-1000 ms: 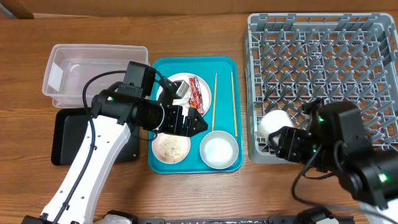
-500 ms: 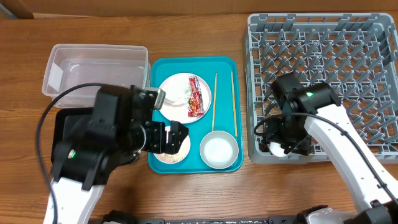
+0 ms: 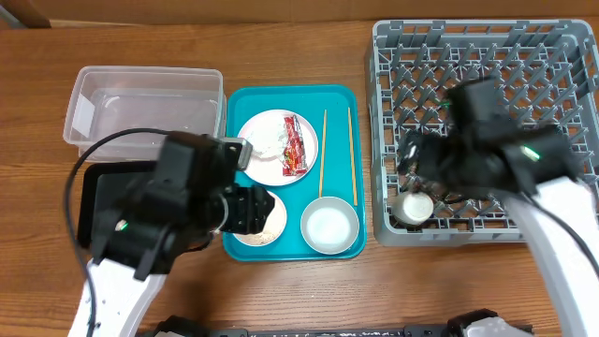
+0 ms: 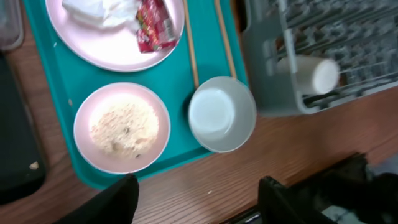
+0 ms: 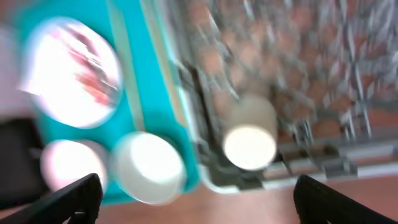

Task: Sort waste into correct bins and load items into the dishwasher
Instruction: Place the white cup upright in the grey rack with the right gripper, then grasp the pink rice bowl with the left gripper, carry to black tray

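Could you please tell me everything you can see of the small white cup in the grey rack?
The small white cup is a plain, smooth cylinder with no handle showing. It appears to stand on end among the pegs in the grey dish rack's near corner, on the teal tray's side. Only the rack touches it. Whether its visible round end is mouth or base is unclear.

The left end effector (image 4: pixel 198 199) is partly open and the right end effector (image 5: pixel 201 198) gapes wide, both empty.
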Robot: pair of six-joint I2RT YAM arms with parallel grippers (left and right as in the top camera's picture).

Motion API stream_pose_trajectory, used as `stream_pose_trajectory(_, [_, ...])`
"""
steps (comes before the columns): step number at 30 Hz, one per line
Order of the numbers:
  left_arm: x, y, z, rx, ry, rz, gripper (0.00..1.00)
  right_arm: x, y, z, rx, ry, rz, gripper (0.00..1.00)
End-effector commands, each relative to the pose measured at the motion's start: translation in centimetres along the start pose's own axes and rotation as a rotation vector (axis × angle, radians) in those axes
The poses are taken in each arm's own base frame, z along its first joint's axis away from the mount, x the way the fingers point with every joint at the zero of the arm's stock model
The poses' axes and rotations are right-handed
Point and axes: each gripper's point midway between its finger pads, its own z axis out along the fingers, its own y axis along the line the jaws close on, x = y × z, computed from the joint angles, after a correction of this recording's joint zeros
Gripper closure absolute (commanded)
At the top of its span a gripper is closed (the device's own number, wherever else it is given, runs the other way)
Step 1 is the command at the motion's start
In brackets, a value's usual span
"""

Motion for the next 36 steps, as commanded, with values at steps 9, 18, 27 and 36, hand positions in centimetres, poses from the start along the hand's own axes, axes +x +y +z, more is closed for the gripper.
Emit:
stream_pose_trajectory(9, [1.9, 1.8, 9.6, -0.396, 0.137, -0.062, 0.32, 1.3, 0.0, -15.3, -0.319, -0.462, -0.022, 0.0])
stream_pose_trajectory(18, [3.6, 3.4, 18.5, -0.487, 0.273, -0.187, 0.41, 3.7, -1.7, -13.7, -0.25, -0.358, -0.016, 0.0])
stream_pose_trajectory(27, [5.6, 6.3, 21.0, -0.592, 0.362, -0.279, 0.81, 4.1, -2.0, -13.4, -0.236, -0.339, -0.015, 0.0])
stream_pose_trajectory(36, [2.9, 5.5, 17.3, -0.471, 0.31, -0.345, 0.96, 4.2, -2.1, -13.4, -0.232, -0.334, -0.015, 0.0])
